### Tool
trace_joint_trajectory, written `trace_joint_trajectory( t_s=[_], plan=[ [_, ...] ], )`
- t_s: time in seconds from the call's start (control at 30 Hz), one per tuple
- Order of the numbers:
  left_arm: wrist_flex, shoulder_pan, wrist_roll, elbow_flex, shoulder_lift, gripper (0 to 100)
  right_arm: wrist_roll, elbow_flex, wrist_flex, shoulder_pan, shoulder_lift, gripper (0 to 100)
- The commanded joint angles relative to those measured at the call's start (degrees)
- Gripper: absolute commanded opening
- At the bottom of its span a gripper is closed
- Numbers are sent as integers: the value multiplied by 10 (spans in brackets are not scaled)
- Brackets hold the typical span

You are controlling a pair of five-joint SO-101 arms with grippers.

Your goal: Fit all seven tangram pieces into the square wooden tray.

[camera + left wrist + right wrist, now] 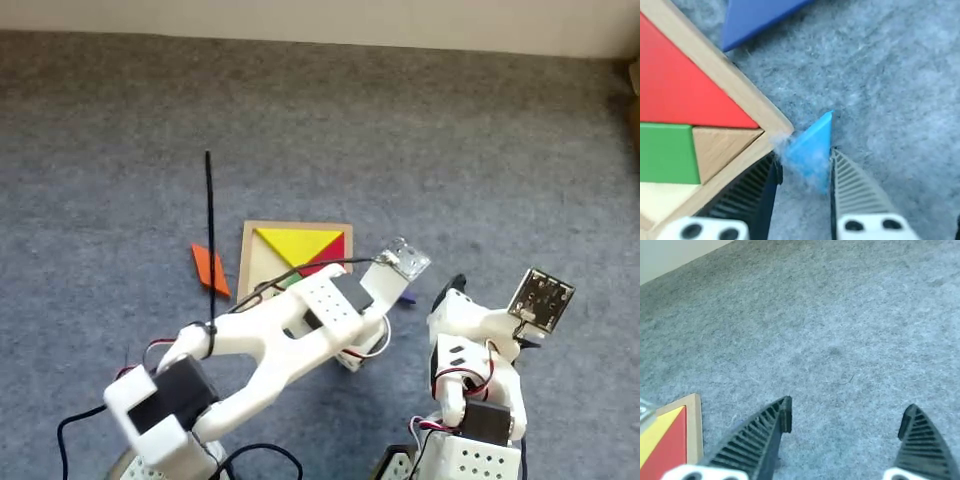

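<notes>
Light-blue triangle (810,147) lies on the carpet just off the tray's (740,92) 4 o'clock corner, pinched in the left gripper (805,156). Lifted crooked, it could snag the rim or slip free. Right gripper (849,405) hangs wide open.

The left gripper (804,161) has a small light blue triangle piece (811,149) between its two fingers, right by a corner of the square wooden tray (771,119). A big red triangle piece (680,85) and a green piece (665,155) lie in the tray. A dark blue piece (757,15) lies on the grey carpet (890,100)
</notes>
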Motion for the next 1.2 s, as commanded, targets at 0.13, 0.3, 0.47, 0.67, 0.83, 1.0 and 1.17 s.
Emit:
trace_joint_trajectory(
  t_s=[0.13, 0.3, 0.47, 0.67, 0.83, 1.0, 1.17],
  plan=[
    [7, -4, -21, 78, -175, 60, -1, -12, -19, -7, -3, 332],
    [6, -58, -46, 114, -257, 60, -1, -12, -19, -7, -3, 332],
    [7, -153, -63, 117, -283, 60, -1, -12, -19, -7, -3, 332],
    [7, -205, -210, 117, -269, 60, -1, -10, -19, -7, -3, 332],
    [7, -217, -324, 110, -269, 60, -1, -10, -18, -7, -3, 332],
    [12, -220, -471, 108, -270, 61, -1, -10, -18, -7, -3, 332],
    [43, -219, -583, 105, -267, 132, -1, -10, -18, -7, -3, 332]
  ],
)
